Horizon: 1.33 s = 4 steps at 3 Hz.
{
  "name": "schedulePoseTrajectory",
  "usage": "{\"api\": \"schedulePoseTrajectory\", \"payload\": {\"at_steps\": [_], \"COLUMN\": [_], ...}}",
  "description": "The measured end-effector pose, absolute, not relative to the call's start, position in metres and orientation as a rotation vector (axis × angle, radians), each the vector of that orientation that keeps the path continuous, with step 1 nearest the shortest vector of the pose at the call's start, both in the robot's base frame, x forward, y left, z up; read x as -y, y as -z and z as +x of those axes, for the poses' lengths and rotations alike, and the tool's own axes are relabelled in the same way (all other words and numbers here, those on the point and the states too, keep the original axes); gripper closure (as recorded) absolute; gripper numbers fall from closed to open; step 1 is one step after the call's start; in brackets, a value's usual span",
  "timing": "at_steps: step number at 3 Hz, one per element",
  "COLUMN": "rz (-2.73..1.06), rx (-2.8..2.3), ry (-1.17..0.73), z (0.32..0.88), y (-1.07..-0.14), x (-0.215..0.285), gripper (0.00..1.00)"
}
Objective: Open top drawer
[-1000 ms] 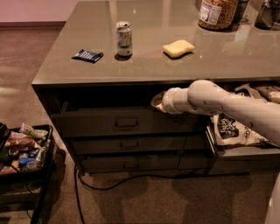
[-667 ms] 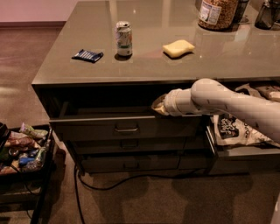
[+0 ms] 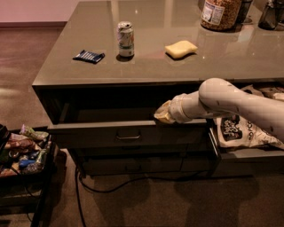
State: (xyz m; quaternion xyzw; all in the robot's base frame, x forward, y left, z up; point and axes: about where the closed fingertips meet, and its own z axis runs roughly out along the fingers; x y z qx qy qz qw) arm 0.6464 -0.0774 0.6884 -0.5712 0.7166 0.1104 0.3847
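Note:
The top drawer (image 3: 97, 132) is a wide dark grey-green drawer just under the counter, with a small metal pull handle (image 3: 128, 137) at the centre of its front. It stands partly pulled out, and a dark gap shows behind its front. My gripper (image 3: 163, 115) sits at the top edge of the drawer front, right of the handle. The white arm reaches in from the right.
On the counter (image 3: 53, 76) stand a soda can (image 3: 125, 39), a yellow sponge (image 3: 181, 48), a blue packet (image 3: 88, 56) and a jar (image 3: 219, 12). Closed lower drawers (image 3: 133, 166) sit below. A narrower drawer with snack bags (image 3: 239, 131) is open at the right. A snack bin (image 3: 22, 150) stands at the left. A cable (image 3: 111, 188) lies on the floor.
The top drawer has slid further out toward the camera, widening the dark gap behind its front. My gripper has moved with the front edge.

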Motion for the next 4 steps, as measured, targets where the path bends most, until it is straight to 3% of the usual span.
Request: {"api": "schedulePoseTrajectory", "payload": {"at_steps": [3,4], "rz": [-1.469,-1.480], "rx": [-1.874,-1.744], "ry": [-0.347,-0.208], "z": [0.578,0.604], "y": [-0.696,-0.706], "x": [0.086,0.073], "gripper": [1.00,1.00]}}
